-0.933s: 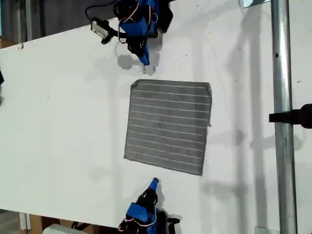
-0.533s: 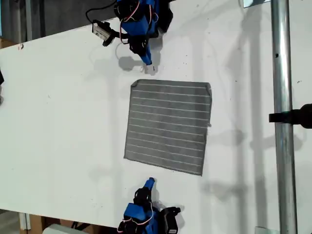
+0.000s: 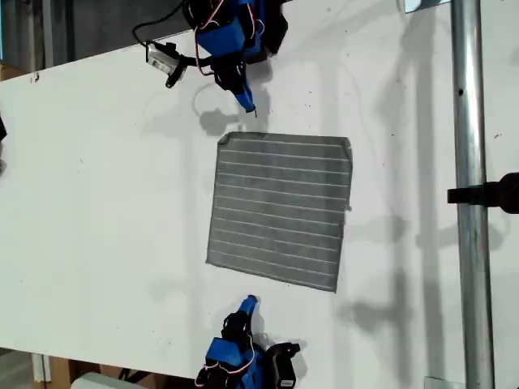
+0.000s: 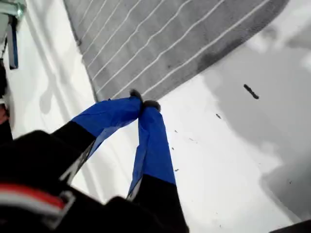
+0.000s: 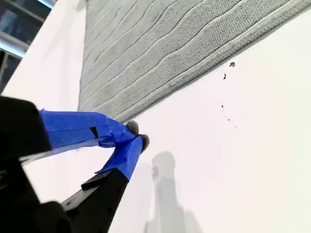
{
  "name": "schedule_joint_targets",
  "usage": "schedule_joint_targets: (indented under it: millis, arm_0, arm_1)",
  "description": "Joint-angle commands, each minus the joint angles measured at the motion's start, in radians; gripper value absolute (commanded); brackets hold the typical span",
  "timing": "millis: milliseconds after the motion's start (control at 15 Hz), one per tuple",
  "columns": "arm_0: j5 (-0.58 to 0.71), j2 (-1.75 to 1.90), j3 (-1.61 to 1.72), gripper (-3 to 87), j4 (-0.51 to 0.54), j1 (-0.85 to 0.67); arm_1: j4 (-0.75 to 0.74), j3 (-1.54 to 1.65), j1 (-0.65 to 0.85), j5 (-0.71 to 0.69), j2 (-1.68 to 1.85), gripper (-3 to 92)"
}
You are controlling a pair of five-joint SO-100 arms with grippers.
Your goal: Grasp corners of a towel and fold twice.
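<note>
The towel (image 3: 280, 211) lies flat and unfolded on the table (image 3: 97, 203). The first tool (image 4: 144, 104) is clenched and empty at the towel's edge, beside a corner (image 4: 100, 95). The second tool (image 5: 137, 134), also clenched and empty, is just off the towel's edge.
</note>
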Motion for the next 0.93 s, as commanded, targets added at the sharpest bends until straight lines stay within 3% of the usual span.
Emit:
schedule_joint_targets:
  millis: [0, 400, 600, 667, 867]
  arm_0:
    - [-0.008, 0.003, 0.005, -2.4, -0.003, -0.002]
    - [-0.014, 0.003, 0.005, -2.3, 0.000, -0.002]
    - [-0.011, 0.003, 0.005, -2.4, 0.000, -0.002]
    - [-0.011, 0.003, 0.005, -2.4, 0.000, -0.002]
    - [-0.005, 0.003, 0.005, -2.4, 0.000, -0.002]
  arm_1:
    - [-0.025, -0.382, -0.069, -0.087, -0.445, -0.2]
    - [0.120, -1.060, -0.295, -0.239, -1.158, -0.2]
    - [0.092, -1.127, -0.399, -0.241, -1.252, -0.2]
    - [0.078, -1.126, -0.423, -0.241, -1.255, 3.2]
    - [0.058, -1.115, -0.425, -0.242, -1.255, 30.2]
